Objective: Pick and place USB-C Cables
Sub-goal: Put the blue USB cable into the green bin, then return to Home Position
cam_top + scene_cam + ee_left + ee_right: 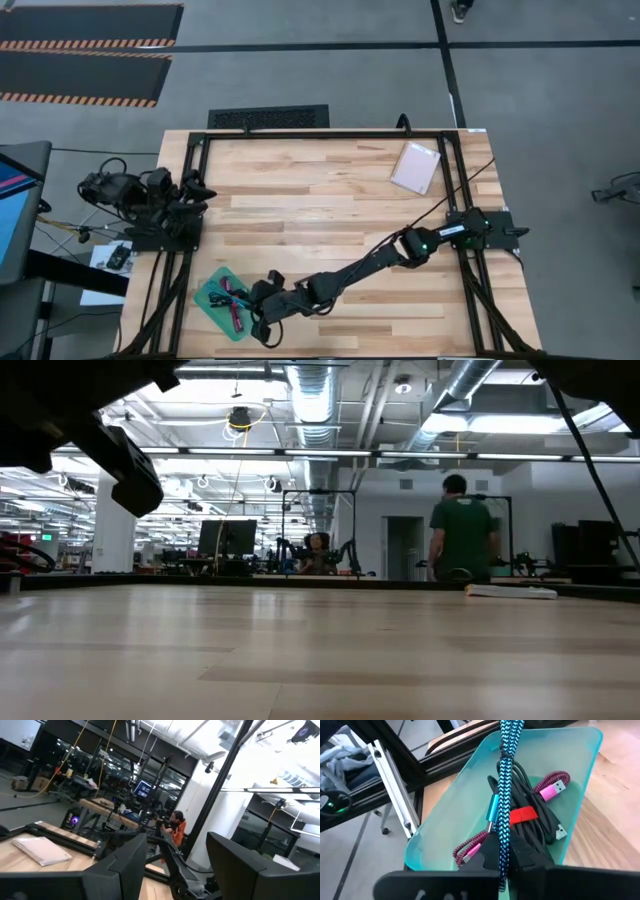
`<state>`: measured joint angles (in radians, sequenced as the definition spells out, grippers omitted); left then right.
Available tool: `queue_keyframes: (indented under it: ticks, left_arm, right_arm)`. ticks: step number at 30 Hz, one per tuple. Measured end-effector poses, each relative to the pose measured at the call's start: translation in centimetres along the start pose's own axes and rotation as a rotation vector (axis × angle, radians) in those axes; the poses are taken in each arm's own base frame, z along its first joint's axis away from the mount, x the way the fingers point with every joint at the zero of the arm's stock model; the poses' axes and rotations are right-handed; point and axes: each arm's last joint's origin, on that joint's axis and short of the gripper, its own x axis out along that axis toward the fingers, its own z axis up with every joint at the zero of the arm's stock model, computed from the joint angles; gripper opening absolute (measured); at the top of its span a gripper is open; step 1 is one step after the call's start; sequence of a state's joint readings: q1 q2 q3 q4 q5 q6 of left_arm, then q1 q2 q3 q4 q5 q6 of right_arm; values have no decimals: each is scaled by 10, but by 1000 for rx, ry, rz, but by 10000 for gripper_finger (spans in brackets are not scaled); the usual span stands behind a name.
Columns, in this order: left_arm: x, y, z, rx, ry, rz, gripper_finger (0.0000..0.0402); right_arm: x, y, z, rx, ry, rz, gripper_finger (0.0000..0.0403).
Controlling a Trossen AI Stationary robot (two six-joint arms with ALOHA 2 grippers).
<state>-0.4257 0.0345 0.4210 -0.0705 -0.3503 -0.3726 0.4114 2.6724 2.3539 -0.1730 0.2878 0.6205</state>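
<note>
The right end effector [504, 865], its arm stretched across the worktop [330, 200], grasps the teal cable [504, 785] above the teal tray [470, 795]; the left end effector [175, 865] rests released.

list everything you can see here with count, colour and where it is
tray: 1, teal, near-left part of the table
teal cable: 1, braided, hanging over the tray from the right gripper
pink cable: 1, in the tray
black cable: at least 1, red band, in the tray
packet: 1, white-pink, far-right part of the table
table: 1, light wood
people: 2, one in a green top and one in orange, in the room behind
left gripper: open, parked at the table's left edge
right gripper: shut on teal cable, over the tray
</note>
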Motion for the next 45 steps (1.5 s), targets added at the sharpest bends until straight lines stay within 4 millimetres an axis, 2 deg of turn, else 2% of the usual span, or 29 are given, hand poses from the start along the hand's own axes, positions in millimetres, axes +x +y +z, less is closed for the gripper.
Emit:
queue_keyframes:
  ticks: [10,30,38,45]
  left_arm:
    - [0,1,-1,27,2,31,195]
    - [0,2,-4,31,38,38,195]
    - [0,2,-4,-18,36,38,195]
    - [0,1,-4,-49,50,-13,195]
  right_arm:
    - [1,-7,-1,-32,39,-30,31]
    - [3,-11,4,-104,27,-26,125]
    - [-12,-2,24,-130,3,4,182]
    - [-19,-1,37,-141,-26,-13,192]
